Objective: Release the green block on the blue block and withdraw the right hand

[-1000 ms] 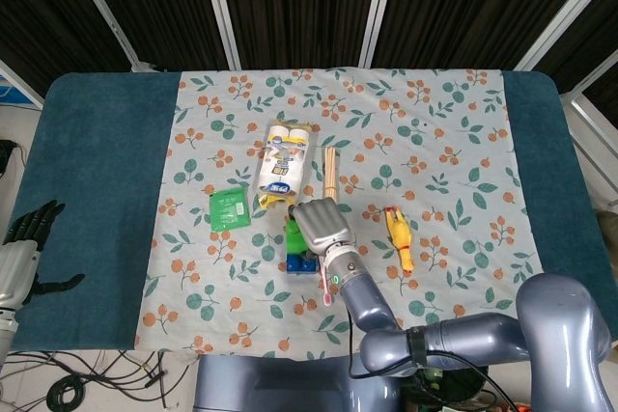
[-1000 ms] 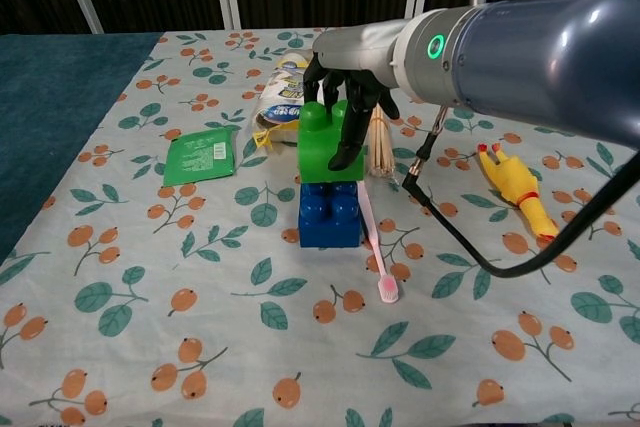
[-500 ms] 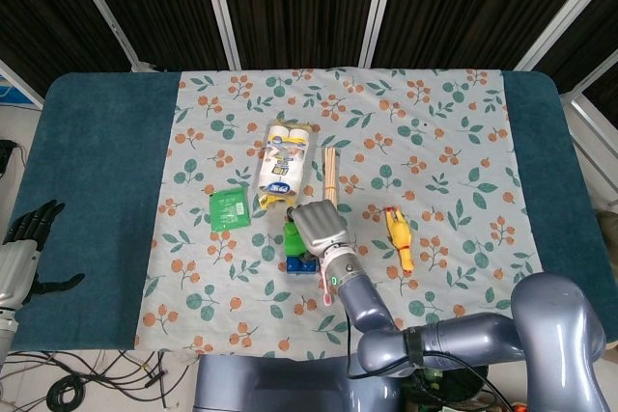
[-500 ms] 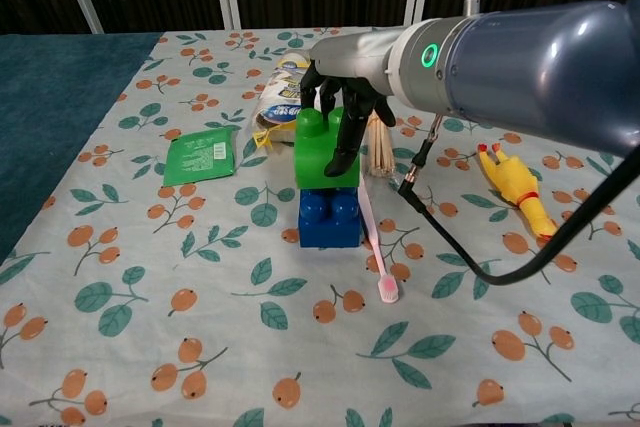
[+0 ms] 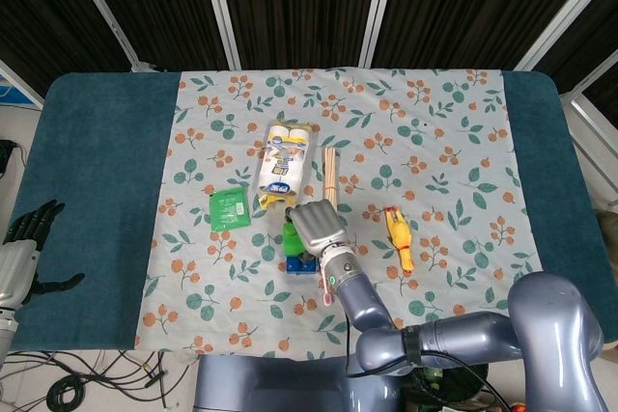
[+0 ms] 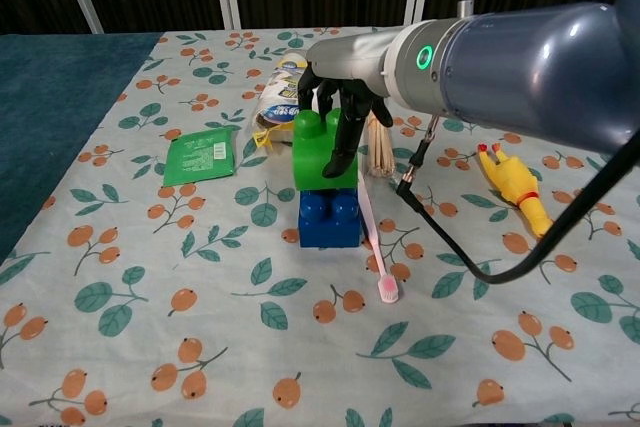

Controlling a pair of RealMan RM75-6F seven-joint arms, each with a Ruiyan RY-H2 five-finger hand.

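Observation:
A green block (image 6: 320, 152) is held over the back of a blue block (image 6: 329, 218) in the chest view. My right hand (image 6: 338, 112) grips the green block from above, fingers wrapped down its sides. In the head view the right hand (image 5: 319, 226) covers most of the green block (image 5: 290, 237) and the blue block (image 5: 301, 263), which show only at its left and lower edge. My left hand (image 5: 21, 243) rests far off at the table's left edge, fingers apart, holding nothing.
A pink toothbrush (image 6: 374, 247) lies right of the blue block. A green packet (image 6: 199, 159), a tissue pack (image 5: 283, 166), wooden sticks (image 5: 332, 173) and a yellow rubber chicken (image 6: 518, 185) lie on the floral cloth (image 6: 150, 277).
The right hand lowered the green block slightly and shifted it left. Left hand unchanged.

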